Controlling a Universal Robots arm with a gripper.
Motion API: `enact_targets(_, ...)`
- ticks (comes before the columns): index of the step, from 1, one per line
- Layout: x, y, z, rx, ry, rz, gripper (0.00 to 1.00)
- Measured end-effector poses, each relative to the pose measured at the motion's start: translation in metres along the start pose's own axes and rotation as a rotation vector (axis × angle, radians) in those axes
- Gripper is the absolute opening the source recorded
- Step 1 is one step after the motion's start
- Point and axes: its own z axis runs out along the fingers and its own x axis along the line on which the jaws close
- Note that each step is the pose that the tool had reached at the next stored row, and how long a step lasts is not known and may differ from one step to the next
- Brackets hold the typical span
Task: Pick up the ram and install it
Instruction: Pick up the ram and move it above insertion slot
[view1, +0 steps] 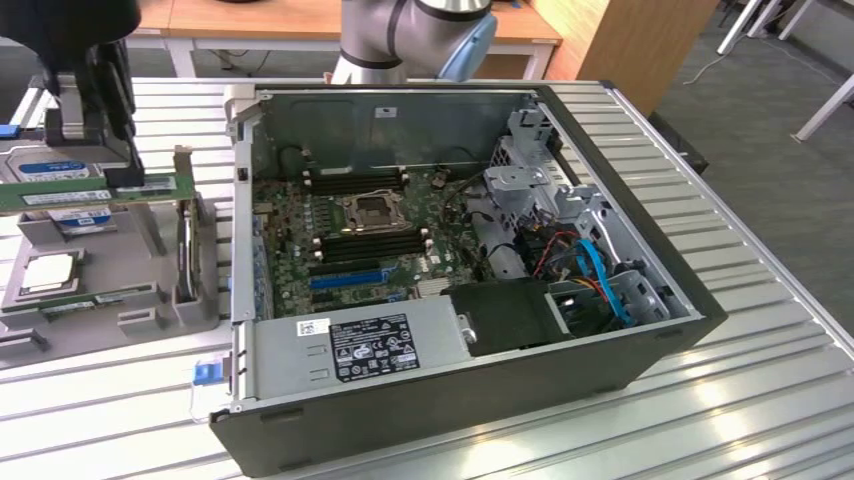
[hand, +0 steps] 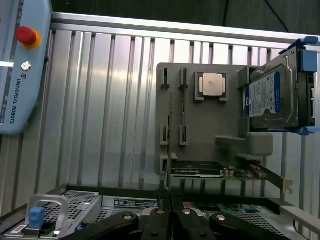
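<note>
Closest to my wrist camera, the gripper (hand: 170, 201) has its fingers pressed together on the ram (hand: 170, 130). I see the ram edge-on, as a thin green line running straight out from the fingertips. In the exterior view the gripper (view1: 123, 176) pinches the stick's upper edge toward the end nearer the case. The ram (view1: 80, 192) hangs level, long side horizontal, above the grey parts tray (view1: 134, 322) at the exterior view's left.

Beyond the ram in the wrist view, the tray (hand: 210, 120) carries a graphics card (hand: 197, 169), a CPU (hand: 212, 84) and a hard drive (hand: 272, 95) in a blue-railed holder. The tray sits on the slatted metal surface (hand: 100, 110).

The open computer case (view1: 400, 400) lies just beside the tray, to the exterior view's right. Its motherboard (view1: 360, 215) is exposed and well apart from the ram. Farthest off in the wrist view, a teach pendant (hand: 20, 70) sits at the side of the surface.
</note>
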Motion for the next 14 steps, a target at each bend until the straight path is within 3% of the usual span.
enact_targets(7,0.001,-0.0153,-0.001,0.0,0.0004,-0.006,0.11)
enact_targets(14,0.002,-0.0369,-0.0025,-0.0002,0.0009,-0.013,0.11)
